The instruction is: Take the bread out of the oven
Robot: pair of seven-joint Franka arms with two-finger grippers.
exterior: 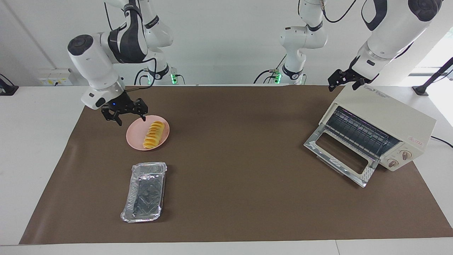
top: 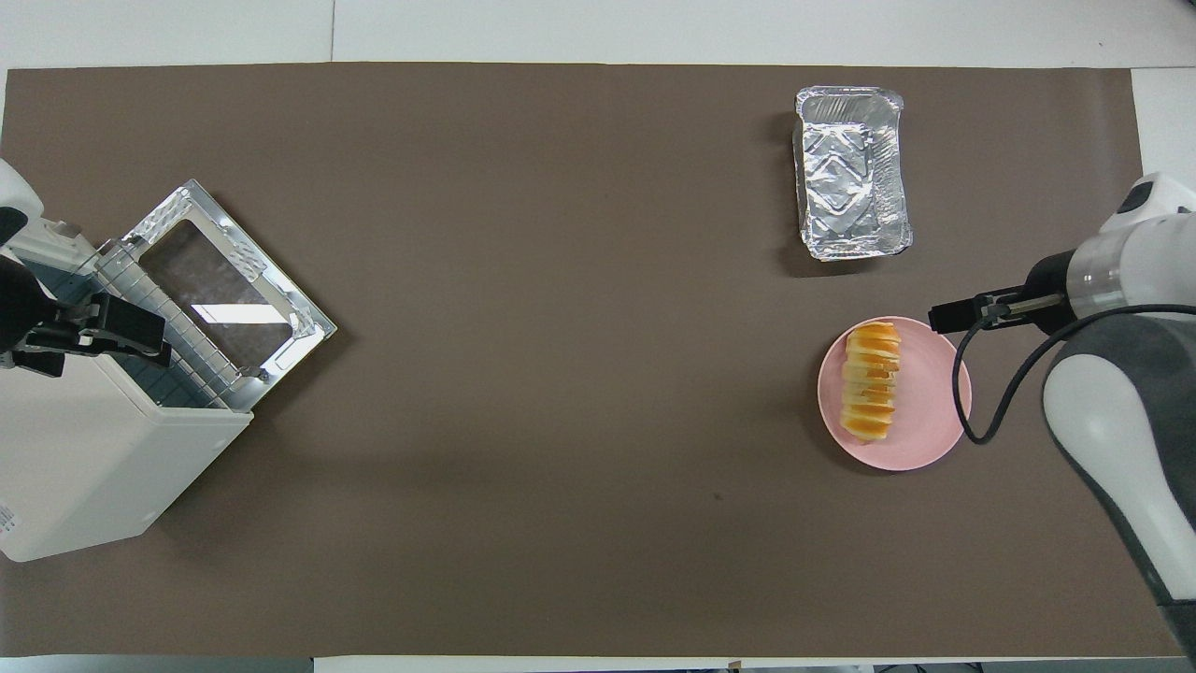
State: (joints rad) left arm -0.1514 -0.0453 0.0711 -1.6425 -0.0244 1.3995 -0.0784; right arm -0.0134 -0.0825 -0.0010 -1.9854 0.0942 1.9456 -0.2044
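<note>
The bread [exterior: 154,134] [top: 869,379], a ridged golden-yellow loaf, lies on a pink plate [exterior: 136,139] [top: 927,404] toward the right arm's end of the table. My right gripper [exterior: 131,119] [top: 944,316] hangs open high over the plate's rim, holding nothing and apart from the loaf. The cream-white oven [exterior: 384,106] [top: 84,467] stands at the left arm's end with its glass door [exterior: 339,156] [top: 224,290] dropped open and a bare wire rack inside. Over the oven's top my left gripper [exterior: 342,85] [top: 131,332] is open and empty.
An empty silver foil tray [exterior: 145,191] [top: 850,173] lies farther from the robots than the plate. A brown mat [exterior: 230,159] covers the table between the plate and the oven.
</note>
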